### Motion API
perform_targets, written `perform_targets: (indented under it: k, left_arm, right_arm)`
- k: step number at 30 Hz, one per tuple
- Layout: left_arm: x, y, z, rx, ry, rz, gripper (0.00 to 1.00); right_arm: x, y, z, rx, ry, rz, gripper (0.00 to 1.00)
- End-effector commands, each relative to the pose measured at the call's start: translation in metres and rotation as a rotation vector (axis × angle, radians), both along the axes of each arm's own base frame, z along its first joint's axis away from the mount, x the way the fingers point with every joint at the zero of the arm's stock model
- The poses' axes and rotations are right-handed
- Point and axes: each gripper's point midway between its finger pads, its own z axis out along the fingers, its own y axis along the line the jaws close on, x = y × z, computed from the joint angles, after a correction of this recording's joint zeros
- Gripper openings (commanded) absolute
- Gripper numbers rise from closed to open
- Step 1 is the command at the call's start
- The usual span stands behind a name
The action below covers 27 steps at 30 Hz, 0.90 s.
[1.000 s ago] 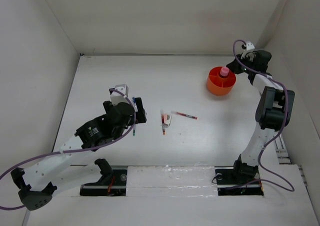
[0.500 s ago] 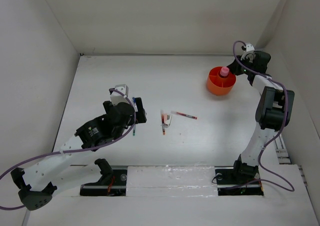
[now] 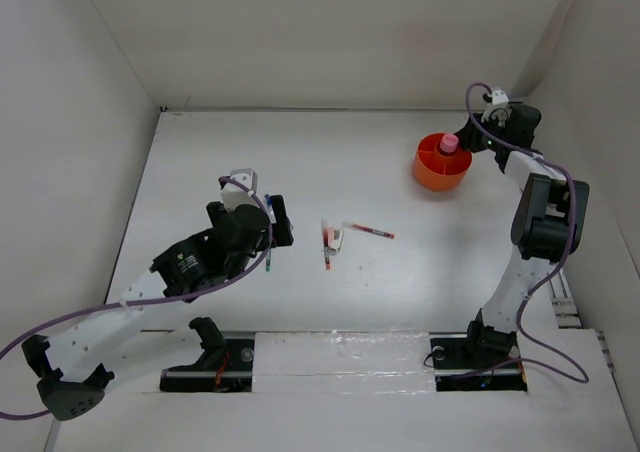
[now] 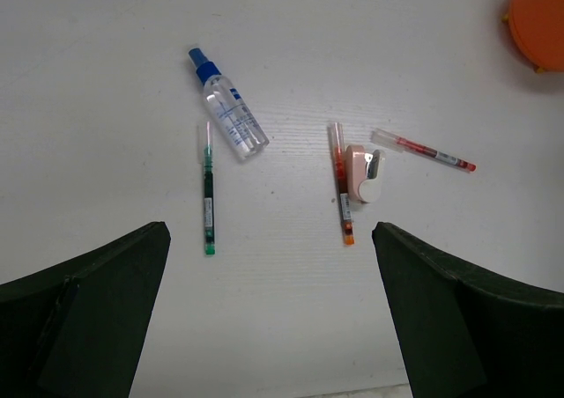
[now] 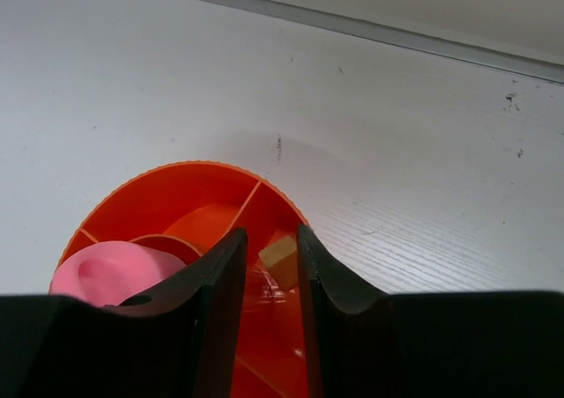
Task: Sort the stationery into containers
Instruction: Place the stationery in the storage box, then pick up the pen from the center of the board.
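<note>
Two robot arms work at sorting stationery on a white table. Nearest, the left gripper [image 4: 269, 232] hovers with its jaws spread wide and nothing between them, looking down on the items not yet sorted.

Just beyond it on the left lies the green pen [image 4: 208, 200], with the clear blue-capped spray bottle [image 4: 227, 106] a little farther off, close beside the pen but apart from it. To the right lies an orange-red pen [image 4: 341, 182], a small white piece [image 4: 364, 172] touching its side, and past that a red pen [image 4: 423, 150] lying at a slant.

The pens look light, stiff and smooth, and are likely to roll. A pinch across the middle of the barrel seems the surest hold. The bottle appears to be rigid, slippery plastic, so it is probably best taken across its round body, not at the cap. The white piece sits so tight against its pen that taking either one will likely nudge the other.

At the far right stands the orange tub [image 3: 437, 175], where a pink-capped tube [image 3: 449, 144] stands upright in one compartment. The right gripper [image 5: 270, 235] hangs over the rim with its jaws only narrowly parted and nothing gripped. A beige eraser cube [image 5: 278, 251] shows through the gap, lying in a compartment below.
</note>
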Motion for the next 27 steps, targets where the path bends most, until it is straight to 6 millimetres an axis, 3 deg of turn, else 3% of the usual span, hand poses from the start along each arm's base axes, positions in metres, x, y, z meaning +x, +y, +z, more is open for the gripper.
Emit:
perform_targets:
  k: [1, 11, 17, 20, 21, 22, 24, 25, 26, 27]
  left_arm:
    - [0.002, -0.001, 0.002, -0.003, -0.013, -0.003, 1.0]
    - [0.002, -0.001, 0.002, -0.003, -0.013, -0.003, 1.0]
    - [0.002, -0.001, 0.002, -0.003, -0.013, -0.003, 1.0]
    - [0.003, -0.001, 0.0, 0.0, -0.011, 0.01, 1.0]
    - [0.004, 0.001, 0.001, 0.004, -0.016, 0.018, 1.0]
    - [0.004, 0.001, -0.004, 0.015, 0.0, 0.023, 1.0]
    - [0.006, 0.005, -0.007, 0.034, 0.001, 0.054, 1.0]
    - [0.006, 0.007, -0.004, 0.033, -0.001, 0.067, 1.0]
    - [0.006, 0.009, -0.004, 0.036, 0.009, 0.085, 1.0]
    - [0.009, 0.011, -0.005, 0.042, 0.005, 0.106, 1.0]
  right_arm:
    - [0.001, -0.001, 0.05, -0.022, -0.13, 0.02, 0.35]
    - [0.002, -0.013, 0.098, -0.023, -0.202, -0.091, 0.38]
    - [-0.01, -0.012, 0.159, 0.094, -0.336, -0.177, 0.5]
    - [-0.021, 0.007, 0.18, 0.146, -0.363, -0.143, 0.53]
    - [-0.024, 0.022, 0.188, 0.156, -0.382, -0.124, 0.53]
    - [-0.029, 0.031, 0.184, 0.16, -0.372, -0.122, 0.54]
    - [-0.046, 0.049, 0.205, 0.168, -0.409, -0.132, 0.55]
    - [-0.05, 0.067, 0.206, 0.173, -0.4, -0.158, 0.59]
    - [-0.065, 0.077, 0.224, 0.177, -0.424, -0.175, 0.61]
    - [-0.073, 0.086, 0.214, 0.137, -0.363, -0.203, 0.78]
